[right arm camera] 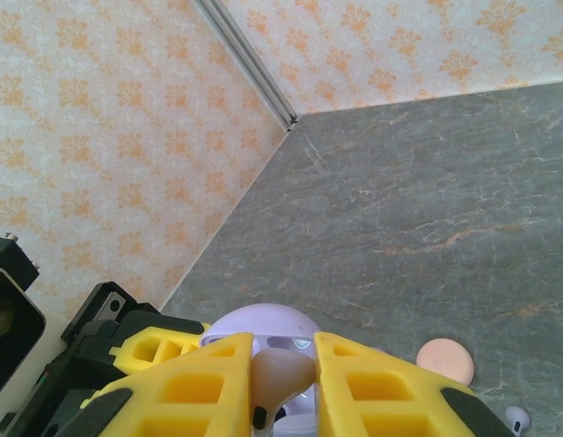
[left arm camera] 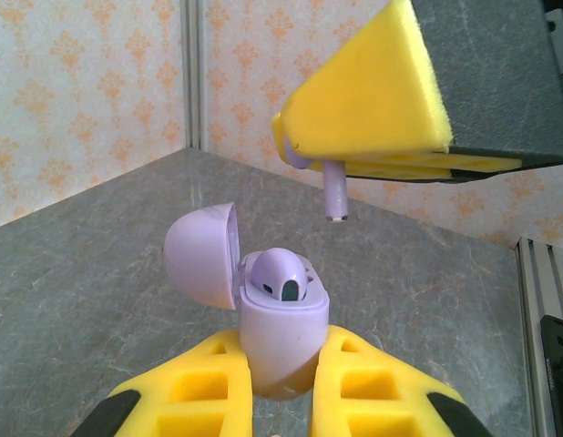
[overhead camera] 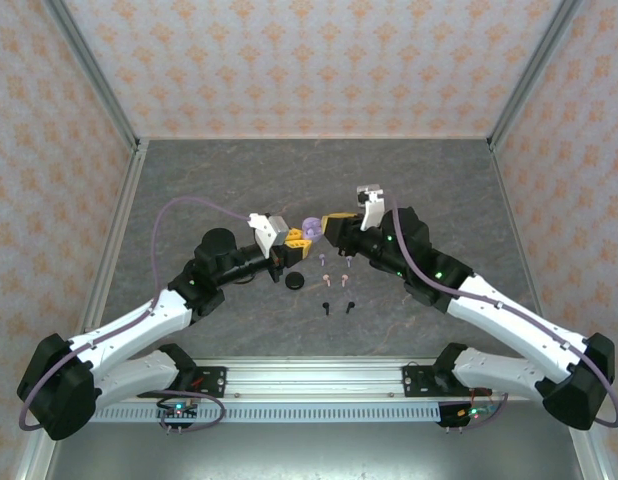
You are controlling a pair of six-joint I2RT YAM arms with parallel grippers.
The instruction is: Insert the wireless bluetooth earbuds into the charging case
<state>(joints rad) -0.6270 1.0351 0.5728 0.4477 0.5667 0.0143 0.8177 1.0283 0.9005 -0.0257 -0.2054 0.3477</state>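
Left wrist view: the left claw [left arm camera: 281,355] is clenched on the base of the lilac charging case [left arm camera: 280,328]. The case's lid [left arm camera: 199,255] stands open, with one seated earbud [left arm camera: 280,273] inside. Just above the case and clear of it, the right claw [left arm camera: 304,150] is clamped on a second lilac earbud [left arm camera: 335,189], stem pointing down. Top external view: on the counter [overhead camera: 239,180], below the case, lie two lilac earbuds [overhead camera: 322,258], two pink earbuds [overhead camera: 327,276] and two black earbuds [overhead camera: 327,307], near a black disc [overhead camera: 296,283].
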